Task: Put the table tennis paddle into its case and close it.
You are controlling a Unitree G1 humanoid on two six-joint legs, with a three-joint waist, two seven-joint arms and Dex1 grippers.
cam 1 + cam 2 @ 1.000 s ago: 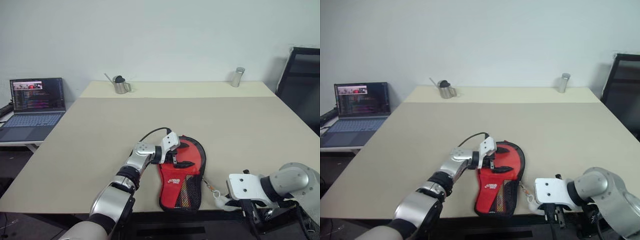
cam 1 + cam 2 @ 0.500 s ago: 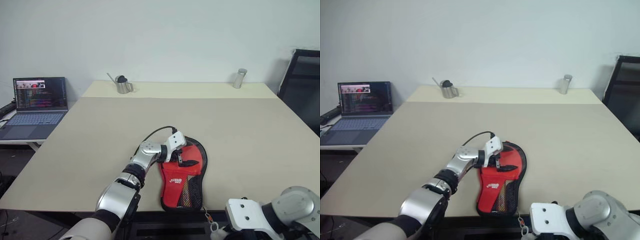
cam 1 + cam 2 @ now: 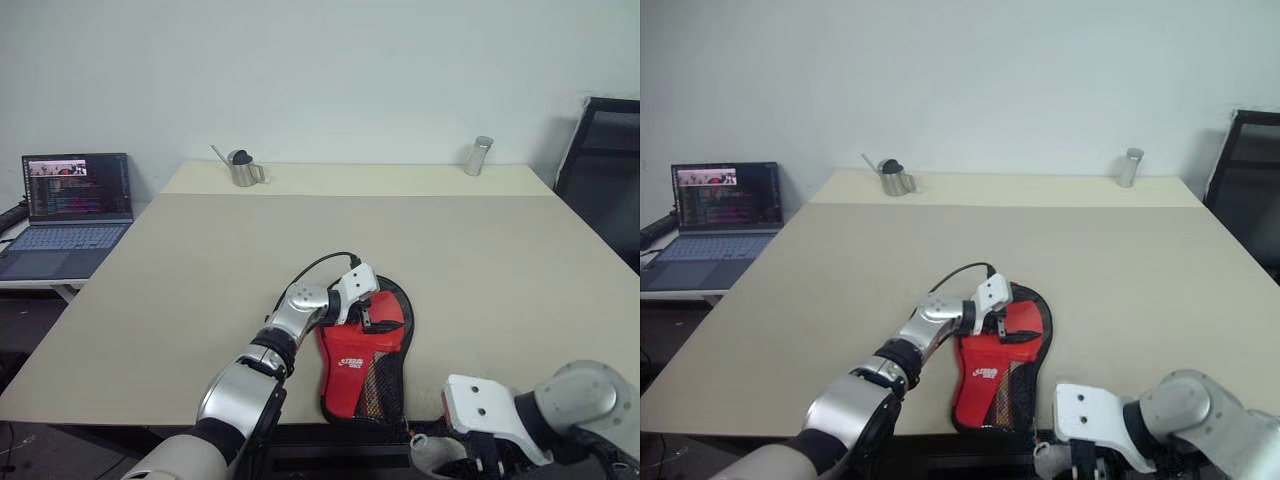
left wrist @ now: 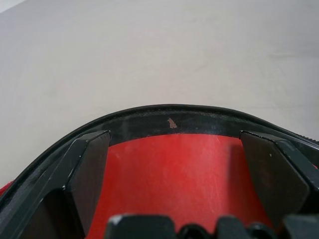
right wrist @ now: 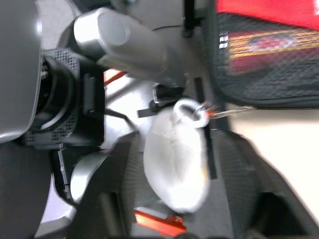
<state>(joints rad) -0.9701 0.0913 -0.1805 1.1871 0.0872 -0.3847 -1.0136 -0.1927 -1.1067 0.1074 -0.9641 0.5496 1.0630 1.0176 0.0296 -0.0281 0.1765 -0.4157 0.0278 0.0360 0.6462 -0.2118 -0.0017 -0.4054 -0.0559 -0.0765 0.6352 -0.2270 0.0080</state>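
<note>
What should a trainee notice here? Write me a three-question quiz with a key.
1. True or false: the small steel watering can stands right beside the red-and-black paddle-shaped fabric case.
2. The left gripper is over the case's: A) round end, B) mesh pocket, C) narrow end.
3. Fill in: a white fluffy ___ hangs from the metal ring clipped to the case.
Key: 1 false, it stands at the beige table's far edge; 2 A; 3 ball.
</note>
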